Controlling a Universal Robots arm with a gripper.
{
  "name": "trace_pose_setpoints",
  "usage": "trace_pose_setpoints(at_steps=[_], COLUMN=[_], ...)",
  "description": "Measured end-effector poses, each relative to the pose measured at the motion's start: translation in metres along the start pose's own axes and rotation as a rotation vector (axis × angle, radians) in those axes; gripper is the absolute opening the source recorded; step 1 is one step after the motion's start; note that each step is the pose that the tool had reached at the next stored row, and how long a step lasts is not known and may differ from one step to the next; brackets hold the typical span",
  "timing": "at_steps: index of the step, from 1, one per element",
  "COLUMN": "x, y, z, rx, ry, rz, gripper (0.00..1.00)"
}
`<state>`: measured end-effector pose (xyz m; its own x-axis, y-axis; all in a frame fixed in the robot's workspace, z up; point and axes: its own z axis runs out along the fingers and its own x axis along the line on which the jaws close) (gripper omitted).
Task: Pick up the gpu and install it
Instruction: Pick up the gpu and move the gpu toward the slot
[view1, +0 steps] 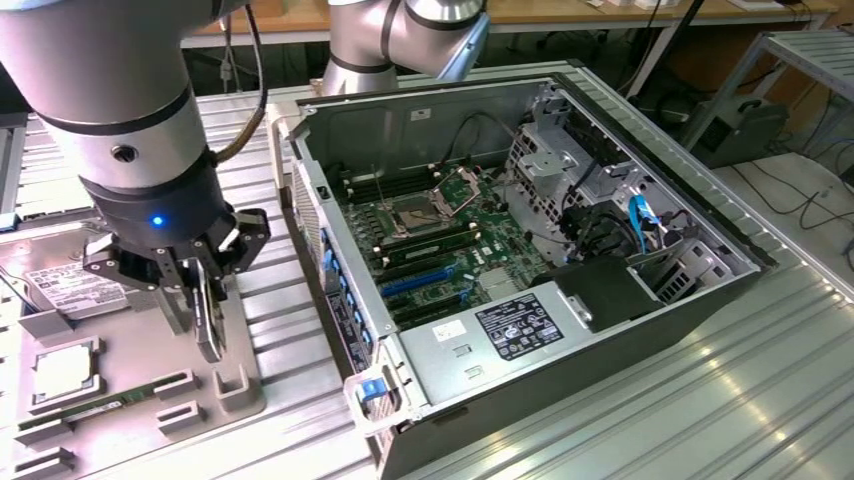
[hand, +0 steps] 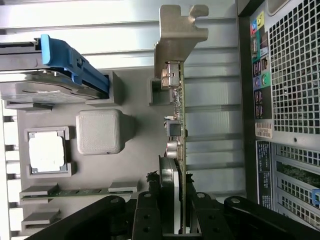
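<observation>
- We see the claw (view1: 198, 300) closed partway on the gpu (view1: 210, 340), one finger on each flat face of the card, which it grips edge-on.
- The gpu hangs straight down from the claw. Its long axis runs out from between the fingers, and the silver bracket (hand: 177, 40) is at the end farthest from the claw.
- The card is over the grey tray (view1: 134, 380) on the counter, close to a holder block (view1: 230, 385). We cannot tell whether its lower edge is clear of the tray.
- The relation that matters is sideways: the open computer case (view1: 387, 130) lies just to the exterior view's right of the claw and card, with its blue expansion slots (view1: 420, 285) deeper in, on the board.
- We judge the card is picked up but not yet inside the case.
</observation>
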<state>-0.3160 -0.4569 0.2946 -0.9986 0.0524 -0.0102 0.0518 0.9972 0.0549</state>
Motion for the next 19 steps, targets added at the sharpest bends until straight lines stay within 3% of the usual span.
trace_pose_setpoints(at_steps=[2,3,4,14,19], x=[0.000,0.000,0.000,0.000,0.000], y=[0.0003,0.0009,0.0010,0.0022,0.0025], z=[-0.0049,-0.0151,-0.0179,-0.0407,-0.0467], rx=[0.0000,-0.0003,-0.0002,-0.0004,-0.0004], ry=[0.0000,0.0000,0.0000,-0.0001,-0.0001], rz=[0.000,0.000,0.000,0.000,0.000], gripper=[0.28,0.28,0.28,0.28,0.28])
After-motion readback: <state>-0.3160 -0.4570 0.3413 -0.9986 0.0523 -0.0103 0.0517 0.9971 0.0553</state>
